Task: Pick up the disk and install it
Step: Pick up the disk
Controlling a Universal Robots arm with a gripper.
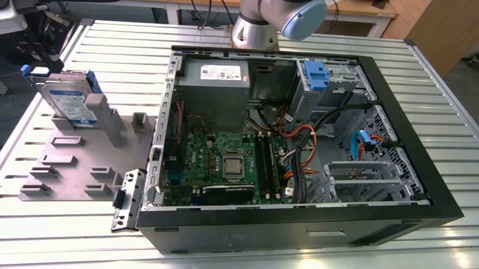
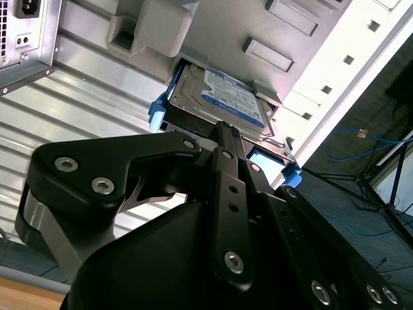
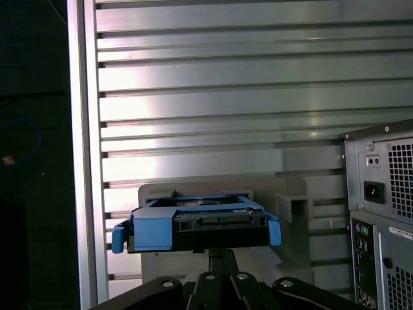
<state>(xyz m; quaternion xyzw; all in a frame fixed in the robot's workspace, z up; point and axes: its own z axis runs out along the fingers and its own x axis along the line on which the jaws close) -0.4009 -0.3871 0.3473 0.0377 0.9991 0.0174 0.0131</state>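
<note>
Directly ahead of the black gripper (image 3: 216,253), jaws apparently closed and empty, the silver-grey, blue-railed metal disk (image 3: 200,227) stands on edge in a grey slotted fixture (image 1: 75,168), very close by.

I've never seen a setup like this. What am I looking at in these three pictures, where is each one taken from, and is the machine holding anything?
The machine is a single robot arm. The exterior view comes from a camera off the arm and looks down on its workspace. The other two pictures come from cameras riding near the arm's wrist, so the black metal in both wrist views is its gripper. On the ribbed metal table sits an open computer case. Toward the exterior view's left lies a grey holder plate, and the disk, in its blue frame, stands on edge in it. Both wrist views face that disk. It is not yet picked up.
</note>
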